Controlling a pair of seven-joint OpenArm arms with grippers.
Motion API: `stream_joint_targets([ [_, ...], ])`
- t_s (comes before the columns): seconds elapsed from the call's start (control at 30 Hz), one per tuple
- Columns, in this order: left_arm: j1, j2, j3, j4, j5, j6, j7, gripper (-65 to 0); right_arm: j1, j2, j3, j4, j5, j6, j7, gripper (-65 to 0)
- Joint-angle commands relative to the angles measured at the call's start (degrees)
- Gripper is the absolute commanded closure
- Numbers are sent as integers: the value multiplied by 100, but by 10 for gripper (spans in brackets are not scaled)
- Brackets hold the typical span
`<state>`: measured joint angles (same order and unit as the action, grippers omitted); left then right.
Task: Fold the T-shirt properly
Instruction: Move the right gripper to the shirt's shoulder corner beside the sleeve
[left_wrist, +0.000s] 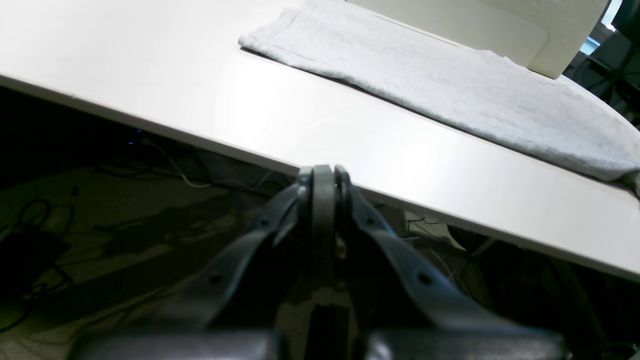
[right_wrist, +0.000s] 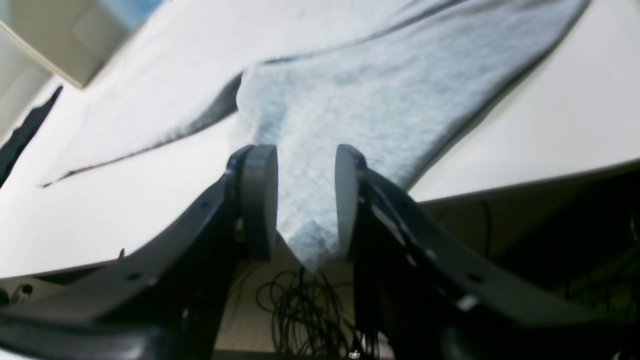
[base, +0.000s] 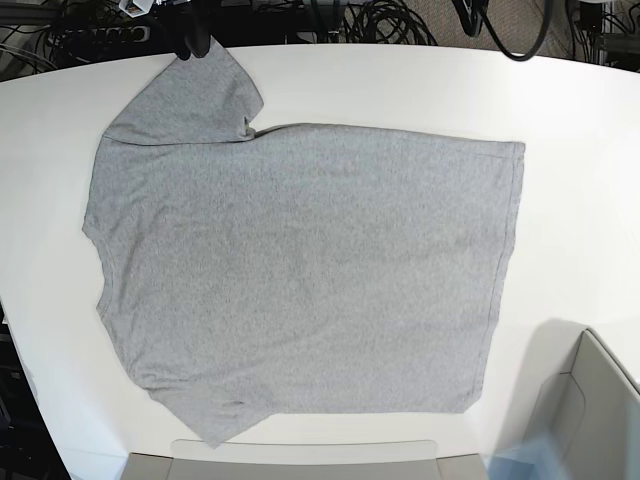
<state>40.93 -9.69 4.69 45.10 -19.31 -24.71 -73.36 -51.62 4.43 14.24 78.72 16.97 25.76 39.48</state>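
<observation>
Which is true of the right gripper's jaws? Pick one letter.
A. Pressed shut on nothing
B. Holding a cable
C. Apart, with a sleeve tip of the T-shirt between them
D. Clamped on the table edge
C: in the right wrist view the right gripper has its jaws standing apart, and a sleeve tip of the grey T-shirt hangs between them past the edge of the table.
</observation>
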Motion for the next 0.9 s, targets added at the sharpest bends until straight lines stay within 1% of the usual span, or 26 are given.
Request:
stream_joint_targets([
  [0.0, 105, -28, -25, 39, 1, 31, -281, 0, -100, 28, 22, 133, 206, 101, 30, -197],
  [0.1, 105, -37, -25, 39, 1, 31, -281, 0, -109, 54, 31, 177, 707, 119, -243, -197],
  [0.2, 96, -37, -25, 39, 1, 31, -273, 0, -126, 80, 40, 159, 1156, 119, -401, -197],
  [0.33, 88, -37, -25, 39, 10, 31, -273, 0, -100, 142, 40, 150, 1551, 119, -665, -197],
  [0.5, 88, -46, -25, 39, 10, 31, -273, 0, -12, 168, 57, 133, 2167, 119, -1175, -197],
  [0.6, 88, -46, -25, 48, 10, 31, -273, 0, 41, 274, 198, 159, 2272, 119, -1500, -197],
  [0.67, 88, -37, -25, 48, 10, 31, -273, 0, 173, 283, 242, 150, 2263, 119, -1694, -197],
  [0.77, 88, -37, -25, 57, 10, 40, -273, 0, 313, 248, 488, 177, 2254, 119, -2177, -197],
  [0.87, 114, -28, -25, 382, 1, 40, -273, 0, 383, 248, 576, 177, 2246, 119, -2458, -197],
])
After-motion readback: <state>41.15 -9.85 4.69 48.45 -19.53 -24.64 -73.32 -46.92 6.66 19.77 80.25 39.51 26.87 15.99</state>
